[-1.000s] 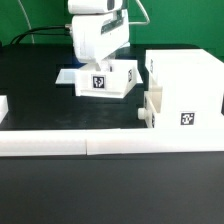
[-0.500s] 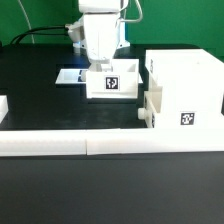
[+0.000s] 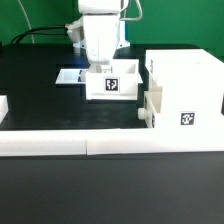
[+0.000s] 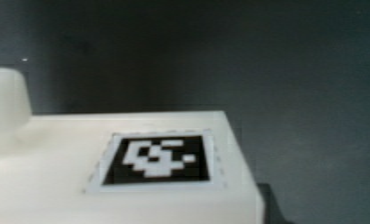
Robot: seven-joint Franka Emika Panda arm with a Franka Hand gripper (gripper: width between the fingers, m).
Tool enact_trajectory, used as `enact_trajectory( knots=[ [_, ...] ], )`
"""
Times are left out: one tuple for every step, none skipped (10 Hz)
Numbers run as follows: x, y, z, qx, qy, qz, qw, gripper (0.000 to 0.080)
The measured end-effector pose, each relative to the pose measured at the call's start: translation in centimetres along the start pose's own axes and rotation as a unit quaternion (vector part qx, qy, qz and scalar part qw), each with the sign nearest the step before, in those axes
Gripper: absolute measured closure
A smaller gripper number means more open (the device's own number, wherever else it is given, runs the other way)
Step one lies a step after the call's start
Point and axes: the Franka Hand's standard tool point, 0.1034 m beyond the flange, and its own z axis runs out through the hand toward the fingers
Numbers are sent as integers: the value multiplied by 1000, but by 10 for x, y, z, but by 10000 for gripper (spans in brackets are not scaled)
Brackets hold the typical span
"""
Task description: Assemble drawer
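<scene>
1. Your hand [image 3: 103,66] sits directly over the loose tray [image 3: 112,80], just off the housing [image 3: 183,92] toward the exterior view's left. Its fingertips are hidden behind the tray's wall, but it is gripping the tray.
2. The housing stands on the black worktop [image 3: 40,95], with a second tray [image 3: 151,110] sitting in its lower opening, knob outward.
3. From the wrist view you see only the tray's tagged face [image 4: 157,160] and a white edge beside it. The contact itself is out of sight.
4. Judge the tray as light, rigid, smooth plastic: stiff enough not to flex, slick enough to slip or twist in a loose pinch.
5. Hold it by a thin upright wall, near the middle, so it hangs level for sliding into the housing's upper opening.
6. The housing looks heavier but may shift on the worktop if the tray is pushed in crooked.
</scene>
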Motion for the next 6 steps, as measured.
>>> enact_trajectory(
  knots=[
    [0, 0, 0, 0, 0, 0, 1000, 756],
    [0, 3, -1, 6, -4, -7, 1000, 756],
    [3, 9, -2, 6, -4, -9, 1000, 756],
    [5, 17, -3, 6, -4, -10, 1000, 756],
    [6, 22, -4, 7, -4, -10, 1000, 756],
    [6, 26, -4, 8, -4, -10, 1000, 756]
  ],
)
